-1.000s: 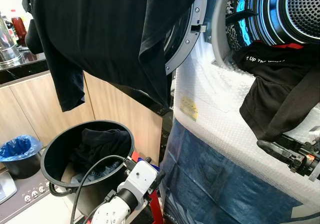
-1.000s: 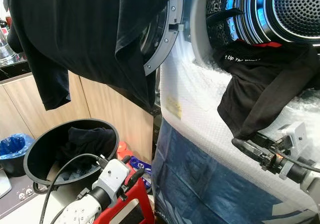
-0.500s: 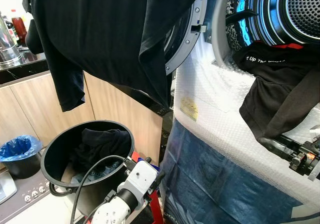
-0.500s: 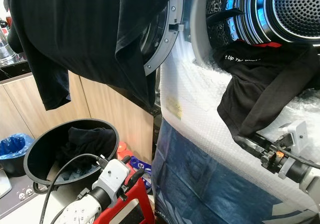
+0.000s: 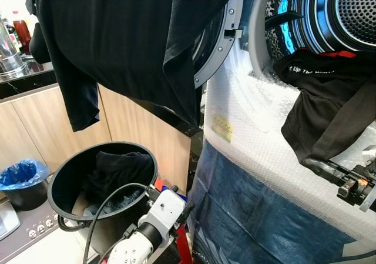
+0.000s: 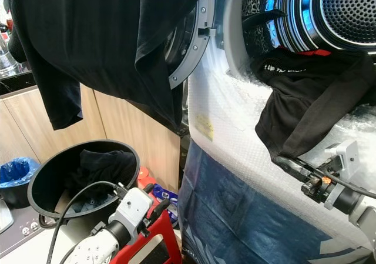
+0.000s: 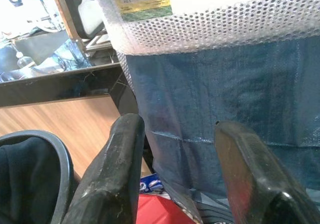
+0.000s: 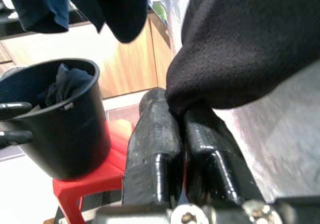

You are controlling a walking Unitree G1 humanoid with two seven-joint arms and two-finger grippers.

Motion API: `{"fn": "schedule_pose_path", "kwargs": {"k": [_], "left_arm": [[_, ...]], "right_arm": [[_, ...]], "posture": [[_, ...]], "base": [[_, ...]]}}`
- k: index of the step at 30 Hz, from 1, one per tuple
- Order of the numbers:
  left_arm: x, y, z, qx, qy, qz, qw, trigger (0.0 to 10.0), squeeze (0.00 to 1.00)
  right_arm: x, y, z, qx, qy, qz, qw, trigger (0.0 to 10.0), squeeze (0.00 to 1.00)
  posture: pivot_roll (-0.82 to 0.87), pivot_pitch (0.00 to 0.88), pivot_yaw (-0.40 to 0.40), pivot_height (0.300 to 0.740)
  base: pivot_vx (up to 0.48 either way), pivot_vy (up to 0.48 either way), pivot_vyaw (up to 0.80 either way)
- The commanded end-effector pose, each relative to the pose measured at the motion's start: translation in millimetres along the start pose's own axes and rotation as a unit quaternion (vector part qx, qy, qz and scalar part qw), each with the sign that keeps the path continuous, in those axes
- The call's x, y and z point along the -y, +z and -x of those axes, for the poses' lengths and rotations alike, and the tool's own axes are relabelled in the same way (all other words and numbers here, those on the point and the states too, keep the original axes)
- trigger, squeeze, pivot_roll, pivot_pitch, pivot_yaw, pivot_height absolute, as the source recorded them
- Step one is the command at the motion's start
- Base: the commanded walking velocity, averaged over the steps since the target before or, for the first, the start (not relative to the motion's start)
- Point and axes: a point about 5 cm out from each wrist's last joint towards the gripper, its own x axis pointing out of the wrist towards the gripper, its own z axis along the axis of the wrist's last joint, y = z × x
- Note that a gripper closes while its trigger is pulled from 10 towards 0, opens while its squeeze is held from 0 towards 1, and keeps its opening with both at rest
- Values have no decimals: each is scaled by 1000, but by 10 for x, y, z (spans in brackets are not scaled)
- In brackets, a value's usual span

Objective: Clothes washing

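Black shirt (image 5: 329, 108) draped from the drum (image 5: 346, 11) over the washer's rim. Right gripper (image 8: 176, 115) pinches its lower hem, fingers closed. Left gripper (image 7: 175, 134) idles open near the bin (image 5: 59, 184). Loading step; next, probably lift hem into drum.

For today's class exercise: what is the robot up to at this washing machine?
It is loading laundry. The right gripper is shut on the low hem of a black T-shirt hanging out of the washing machine drum. The left gripper hangs open beside a black bucket holding more dark clothes.
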Motion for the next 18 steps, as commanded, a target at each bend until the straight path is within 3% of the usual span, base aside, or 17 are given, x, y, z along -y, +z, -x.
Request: {"fn": "schedule_pose_path", "kwargs": {"k": [1, 9, 15, 16, 17, 18], "left_arm": [[16, 0, -8, 1, -7, -2, 1000, 10000, 0], [45, -7, -25, 1, -10, -5, 1000, 10000, 0], [49, -3, -32, 3, -10, -5, 1000, 10000, 0], [51, -3, -33, 3, -10, -5, 1000, 10000, 0], [56, -3, -33, 3, -11, -5, 1000, 10000, 0], [57, -3, -34, 3, -10, -5, 1000, 10000, 0]], "right_arm": [[-34, 136, 16, 23, 11, 17, 1000, 0, 0], [-187, 610, -43, 120, 74, 36, 989, 0, 0], [-165, 1046, -174, 181, 78, 73, 978, 0, 0], [-152, 1096, -196, 186, 73, 81, 976, 4902, 0], [-145, 1124, -206, 190, 70, 85, 976, 4902, 0], [-147, 1223, -269, 196, 75, 100, 973, 10000, 0]], "posture": [[2, 0, -50, 740], [11, 0, -62, 740], [14, 0, -68, 740], [15, 0, -69, 740], [16, 0, -71, 740], [19, 0, -75, 740]], "base": [[0, 0, 0], [0, 0, 0], [0, 0, 0], [0, 0, 0], [0, 0, 0], [0, 0, 0]]}}
